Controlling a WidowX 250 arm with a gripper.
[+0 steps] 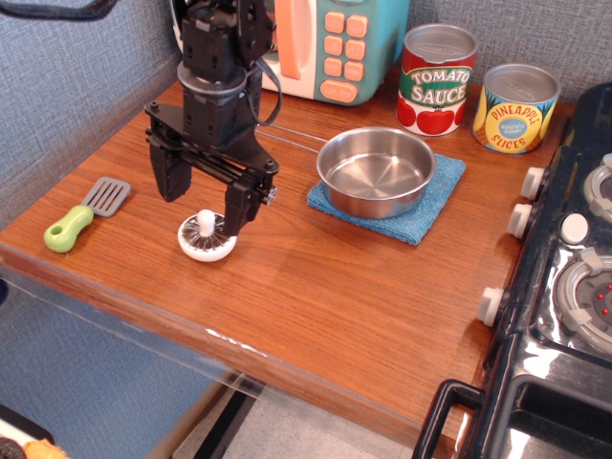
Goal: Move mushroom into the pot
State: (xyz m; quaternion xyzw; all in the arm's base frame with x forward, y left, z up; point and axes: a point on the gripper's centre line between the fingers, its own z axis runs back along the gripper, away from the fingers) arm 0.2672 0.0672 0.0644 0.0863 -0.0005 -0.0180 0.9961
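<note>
The gripper [204,199] hangs with its two black fingers [170,175] spread wide, holding nothing, just above the mushroom [207,236] near the desk's front left edge. The mushroom lies gills up, white knob stem pointing upward between the fingers. The pot [376,172] stands empty on a blue cloth [426,210] toward the back right, well apart.
</note>
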